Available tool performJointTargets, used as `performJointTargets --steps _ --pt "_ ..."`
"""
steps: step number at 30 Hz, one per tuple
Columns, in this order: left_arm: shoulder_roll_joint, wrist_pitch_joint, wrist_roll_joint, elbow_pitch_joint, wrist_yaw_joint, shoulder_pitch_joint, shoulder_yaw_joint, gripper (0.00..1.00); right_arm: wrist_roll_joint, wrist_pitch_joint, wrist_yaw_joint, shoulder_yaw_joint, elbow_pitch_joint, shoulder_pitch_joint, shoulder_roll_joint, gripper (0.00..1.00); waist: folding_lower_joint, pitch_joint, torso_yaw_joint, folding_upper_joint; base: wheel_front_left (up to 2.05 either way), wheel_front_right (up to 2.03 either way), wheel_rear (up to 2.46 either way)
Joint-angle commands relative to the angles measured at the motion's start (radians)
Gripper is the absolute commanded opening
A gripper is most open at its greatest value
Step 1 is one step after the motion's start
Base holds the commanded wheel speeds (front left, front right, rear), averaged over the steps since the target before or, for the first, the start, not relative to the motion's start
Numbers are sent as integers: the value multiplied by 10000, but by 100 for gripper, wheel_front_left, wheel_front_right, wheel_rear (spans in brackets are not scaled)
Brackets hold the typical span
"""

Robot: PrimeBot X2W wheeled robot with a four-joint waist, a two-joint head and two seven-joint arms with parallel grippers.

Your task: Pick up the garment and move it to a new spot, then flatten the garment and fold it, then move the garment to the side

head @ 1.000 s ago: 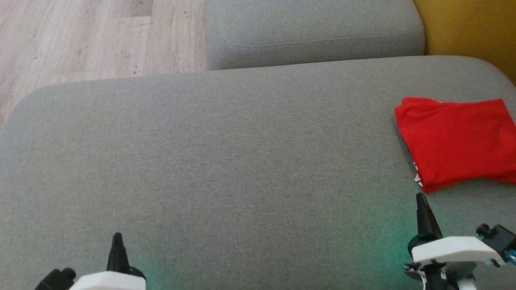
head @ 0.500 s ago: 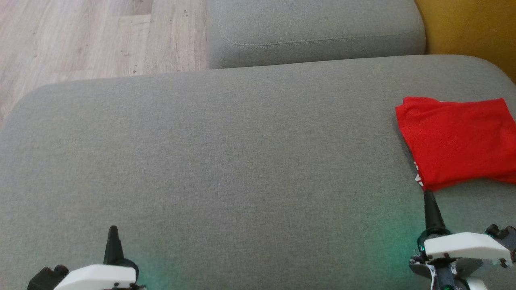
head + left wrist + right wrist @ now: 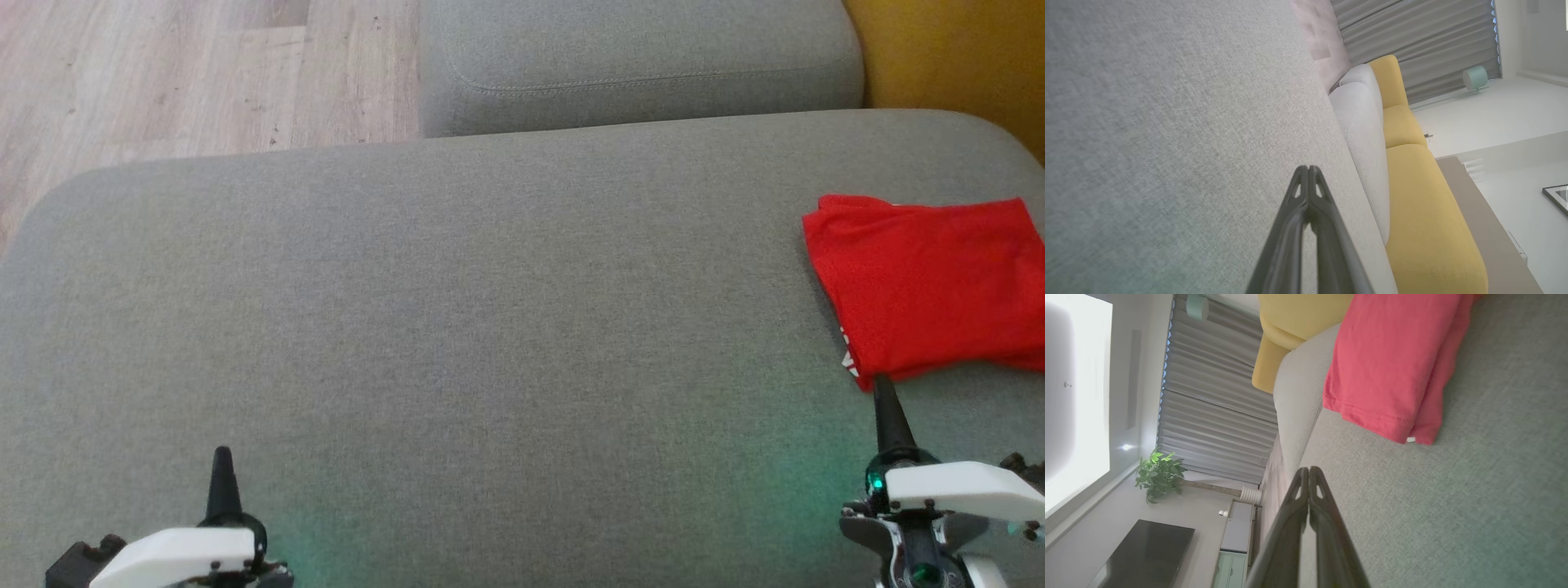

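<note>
The garment lies folded into a red rectangle on the grey sofa seat at the far right, with a bit of red-and-white trim at its near left corner. The right wrist view shows the garment ahead of the fingers, a small white tag at its fold. My right gripper is shut and empty, its tip just past that near left corner. At the lower left my left gripper is shut and empty over bare cushion. My left gripper and my right gripper have their fingers pressed together.
A second grey cushion adjoins the seat at the back. Wooden floor lies beyond the seat's far left edge. A yellow sofa part stands at the back right. Bare seat stretches between the grippers.
My right gripper has shifted right, past the garment's near left corner. My left gripper has edged left and slightly forward. The garment has stayed put.
</note>
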Motion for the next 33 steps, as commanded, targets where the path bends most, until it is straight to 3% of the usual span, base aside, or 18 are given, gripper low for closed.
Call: performJointTargets --steps 1,33 --pt "25 99 -221 -359 -71 -606 320 0 295 75 50 97 -388 -567 -180 0 1 3 1 0 0 0 0" --pt "-131 905 -3203 -514 -563 -1234 1123 0 3776 788 68 -475 -603 -909 -170 0 0 81 28 0 0 0 0"
